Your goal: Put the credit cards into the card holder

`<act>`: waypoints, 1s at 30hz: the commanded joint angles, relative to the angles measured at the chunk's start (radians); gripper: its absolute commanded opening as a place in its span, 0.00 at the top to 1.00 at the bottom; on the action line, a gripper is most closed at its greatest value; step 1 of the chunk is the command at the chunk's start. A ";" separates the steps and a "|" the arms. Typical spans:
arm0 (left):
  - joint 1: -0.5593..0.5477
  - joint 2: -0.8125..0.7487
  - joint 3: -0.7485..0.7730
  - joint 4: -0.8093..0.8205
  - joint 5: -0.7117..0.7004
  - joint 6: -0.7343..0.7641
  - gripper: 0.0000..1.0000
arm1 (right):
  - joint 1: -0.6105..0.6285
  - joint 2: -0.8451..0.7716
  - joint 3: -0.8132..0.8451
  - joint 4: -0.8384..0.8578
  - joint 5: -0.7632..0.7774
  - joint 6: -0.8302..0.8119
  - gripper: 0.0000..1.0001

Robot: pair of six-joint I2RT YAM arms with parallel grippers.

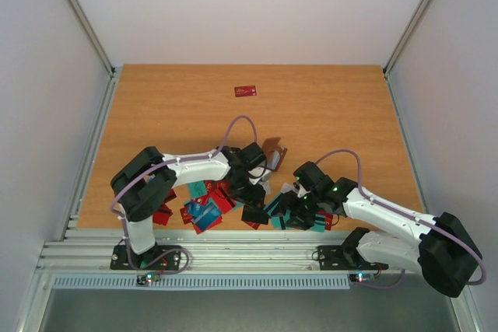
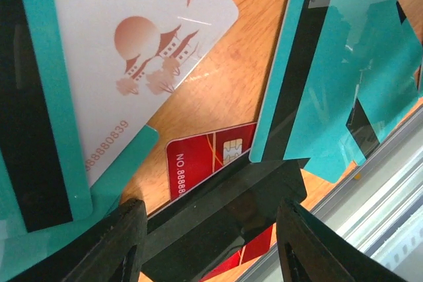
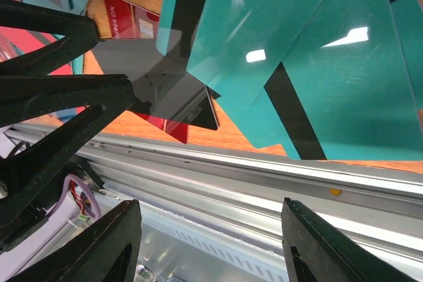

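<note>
Red, teal and blue credit cards [image 1: 204, 207] lie in a heap at the table's near edge. One more red card [image 1: 245, 91] lies alone far back. The brown card holder [image 1: 274, 152] rests behind the heap, just beyond my left gripper [image 1: 250, 192]. That gripper [image 2: 211, 229] is part open over a black card [image 2: 225, 209], which spans edge to edge between its fingers. Under it lie a red chip card [image 2: 198, 163], a white card [image 2: 145, 44] and teal cards [image 2: 357, 77]. My right gripper [image 3: 210, 229] stands open with nothing in it, beside the black card [image 3: 162, 90] and teal cards [image 3: 297, 44].
An aluminium rail [image 3: 264, 176] runs along the table's near edge, directly under the right gripper's fingers. The two grippers sit close together over the heap. Bare wooden tabletop [image 1: 334, 114] stretches toward the back, with white walls on three sides.
</note>
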 commanded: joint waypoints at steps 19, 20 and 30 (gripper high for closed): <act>-0.096 -0.102 -0.202 0.094 0.040 -0.128 0.44 | 0.084 0.018 -0.118 0.175 -0.024 0.080 0.40; -0.104 -0.104 -0.200 0.093 0.036 -0.134 0.44 | 0.087 0.022 -0.121 0.183 -0.023 0.085 0.40; -0.143 -0.103 -0.180 0.103 0.068 -0.155 0.44 | 0.096 0.033 -0.173 0.277 -0.031 0.132 0.40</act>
